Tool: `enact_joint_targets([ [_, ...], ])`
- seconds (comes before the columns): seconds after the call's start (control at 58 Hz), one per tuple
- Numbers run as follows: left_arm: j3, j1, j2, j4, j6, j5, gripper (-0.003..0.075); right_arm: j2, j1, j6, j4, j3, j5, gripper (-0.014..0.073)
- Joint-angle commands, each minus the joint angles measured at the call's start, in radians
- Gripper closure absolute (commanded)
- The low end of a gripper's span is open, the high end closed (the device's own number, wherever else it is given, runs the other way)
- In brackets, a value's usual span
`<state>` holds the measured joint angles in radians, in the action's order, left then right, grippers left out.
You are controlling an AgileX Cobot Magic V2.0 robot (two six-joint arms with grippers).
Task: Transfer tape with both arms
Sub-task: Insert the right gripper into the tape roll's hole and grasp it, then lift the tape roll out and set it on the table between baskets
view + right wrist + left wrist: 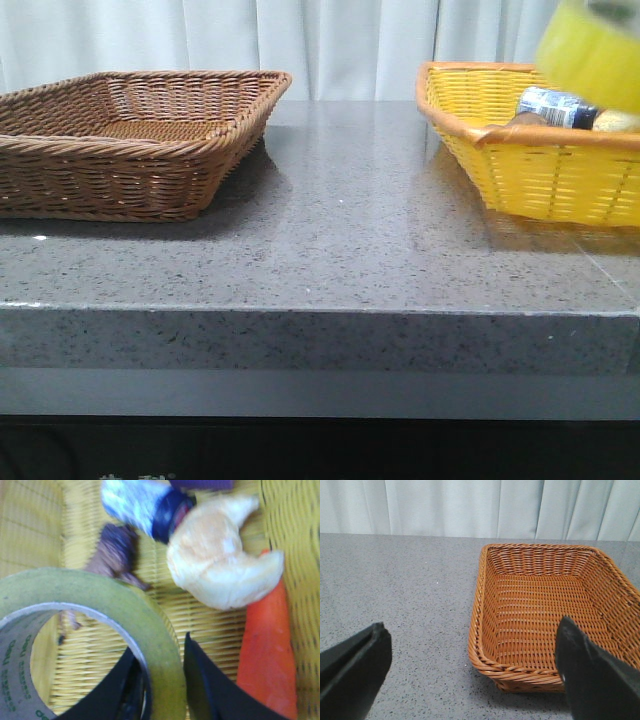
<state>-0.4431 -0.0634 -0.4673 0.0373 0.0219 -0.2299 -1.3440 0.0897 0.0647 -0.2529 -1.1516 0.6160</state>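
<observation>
The tape (pixel 90 600), a wide yellow roll with a white core and green lettering, hangs over the yellow basket (pixel 30 525). My right gripper (pixel 162 675) is shut on the roll's wall, one finger inside the core and one outside. In the front view the roll (pixel 590 50) shows blurred at the top right, above the yellow basket (pixel 540 170); the right gripper itself is hidden there. My left gripper (pixel 472 667) is open and empty, above the tabletop beside the brown basket (pixel 485 630), which also shows in the front view (pixel 130 160).
In the yellow basket lie a croissant (pixel 220 565), an orange carrot (pixel 265 650), a blue-and-white bottle (pixel 145 505) and a dark brown piece (pixel 115 550). The bottle (pixel 555 107) shows over the rim in the front view. The brown basket holds nothing. Grey stone tabletop (pixel 350 230) lies between the baskets.
</observation>
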Motion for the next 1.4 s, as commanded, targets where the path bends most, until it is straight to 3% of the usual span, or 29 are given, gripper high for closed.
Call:
enact_joint_targets([
  [0.0, -0.036, 0.0, -0.008, 0.009, -0.007, 0.077, 0.0068, 0.082, -0.018, -0.029, -0.014, -0.066, -0.042, 0.0546],
  [0.138, -0.036, 0.0, -0.008, 0.009, -0.007, 0.077, 0.0068, 0.102, -0.114, -0.107, -0.051, -0.125, 0.006, 0.0546],
  [0.31, -0.036, 0.0, -0.008, 0.009, -0.007, 0.077, 0.0068, 0.086, -0.33, -0.212, -0.079, -0.173, 0.044, 0.0546],
  [0.552, -0.036, 0.0, -0.008, 0.009, -0.007, 0.077, 0.0068, 0.017, -0.539, -0.237, -0.073, -0.17, 0.134, 0.0546],
  [0.776, -0.036, 0.0, -0.008, 0.009, -0.007, 0.077, 0.0068, -0.105, -0.6, -0.26, -0.07, -0.17, 0.129, 0.0546],
  [1.19, -0.036, 0.0, -0.008, 0.009, -0.007, 0.077, 0.0068, -0.207, -0.601, -0.26, 0.009, -0.17, 0.059, 0.0545],
  [1.259, -0.036, 0.0, -0.008, 0.009, -0.007, 0.077, 0.0068, -0.207, -0.601, -0.26, 0.011, -0.172, 0.052, 0.0525],
  [1.379, -0.036, 0.0, -0.008, 0.009, -0.007, 0.077, 0.0068, -0.208, -0.601, -0.26, 0.016, -0.174, 0.058, 0.0413],
])
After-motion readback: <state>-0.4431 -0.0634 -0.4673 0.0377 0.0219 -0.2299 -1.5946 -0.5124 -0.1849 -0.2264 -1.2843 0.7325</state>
